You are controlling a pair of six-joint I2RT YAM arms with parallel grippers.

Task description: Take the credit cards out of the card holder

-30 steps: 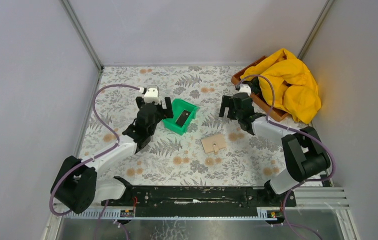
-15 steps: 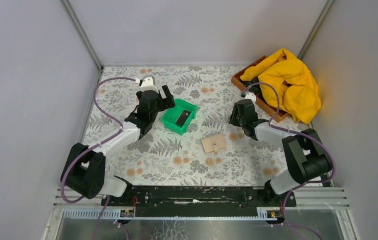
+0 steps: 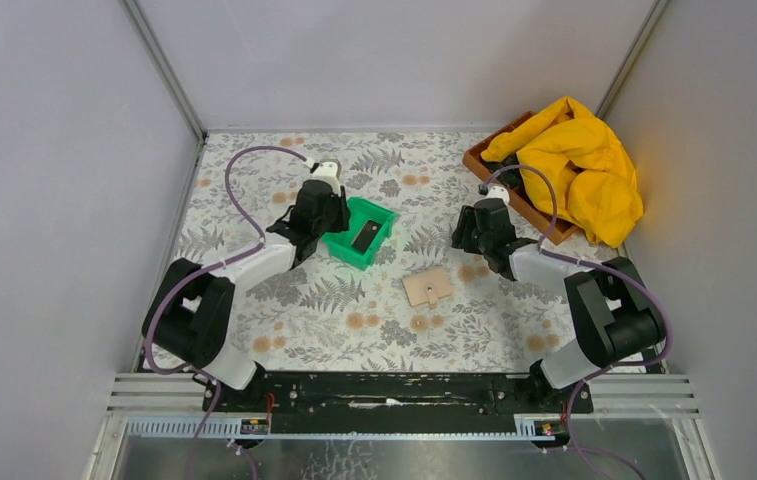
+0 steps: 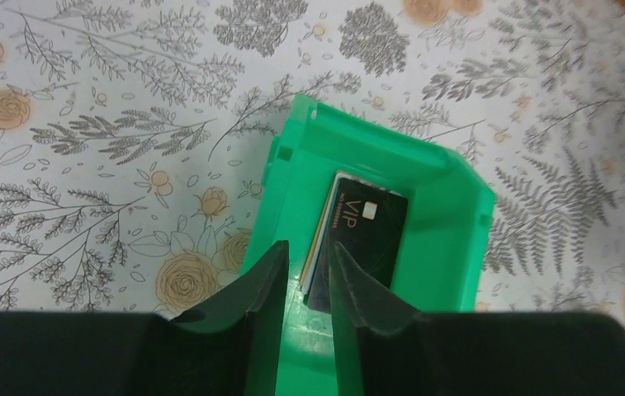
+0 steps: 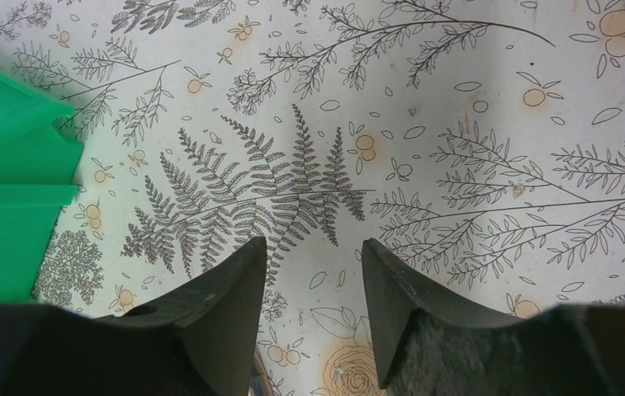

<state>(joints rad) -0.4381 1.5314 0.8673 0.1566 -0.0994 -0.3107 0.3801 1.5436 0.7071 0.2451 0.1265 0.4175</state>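
Note:
The tan card holder (image 3: 428, 287) lies closed on the floral cloth, mid-table, with no gripper touching it. The credit cards, a black one on top (image 4: 362, 235), lie stacked inside the green bin (image 4: 449, 239); from above the black card (image 3: 363, 237) shows in the bin (image 3: 382, 213). My left gripper (image 4: 307, 246) hovers over the bin's near end, its jaws a narrow gap apart with nothing between them. In the top view it (image 3: 326, 215) sits at the bin's left side. My right gripper (image 5: 314, 242) is open over bare cloth, right of the bin (image 5: 3, 206) and behind the holder (image 3: 466, 228).
A brown wooden tray (image 3: 484, 160) at the back right is partly covered by a yellow cloth (image 3: 579, 165). Grey enclosure walls stand on the left, back and right. The arms' bases line the near edge.
My left arm swung right to the green bin and its jaws narrowed from wide open. My right gripper moved slightly toward the near edge and down, and its jaws came in from wide open.

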